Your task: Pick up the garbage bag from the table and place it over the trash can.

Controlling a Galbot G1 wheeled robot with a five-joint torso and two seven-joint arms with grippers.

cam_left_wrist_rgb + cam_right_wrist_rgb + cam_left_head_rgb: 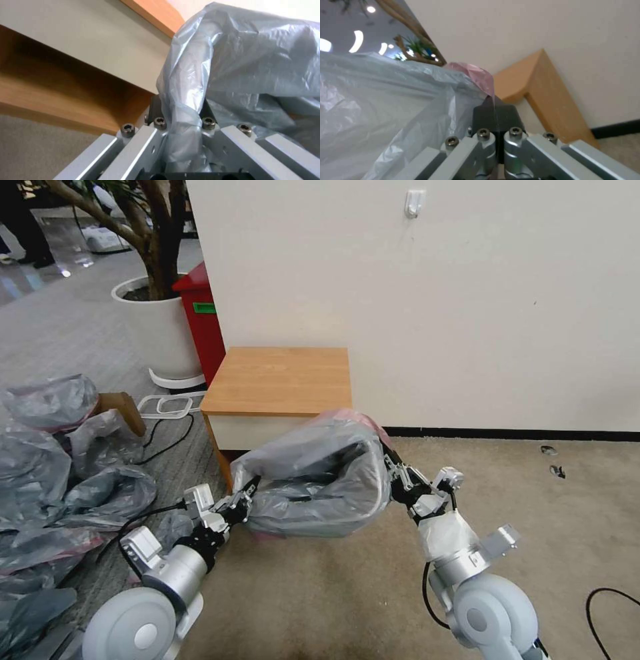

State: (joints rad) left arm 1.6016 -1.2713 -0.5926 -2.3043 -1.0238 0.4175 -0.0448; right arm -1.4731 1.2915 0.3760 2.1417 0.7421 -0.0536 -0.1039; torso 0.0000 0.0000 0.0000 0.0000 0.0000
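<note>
Holding the bag stretched between both tools

Your left tool (245,499) is clamped on a bunched fold of the garbage bag (320,480), film pinched between its fingers (156,110). Your right tool (393,460) is closed on the opposite edge, just by the pink-red rim band (471,72). You have the bag hanging open between them, off the floor, in front of the bench (280,380) and overlapping its white drawer front (253,432). A pile of grey bags (60,473) lies on the floor to your left.

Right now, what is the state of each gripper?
Left gripper: shut on the garbage bag.
Right gripper: shut on the garbage bag.
</note>
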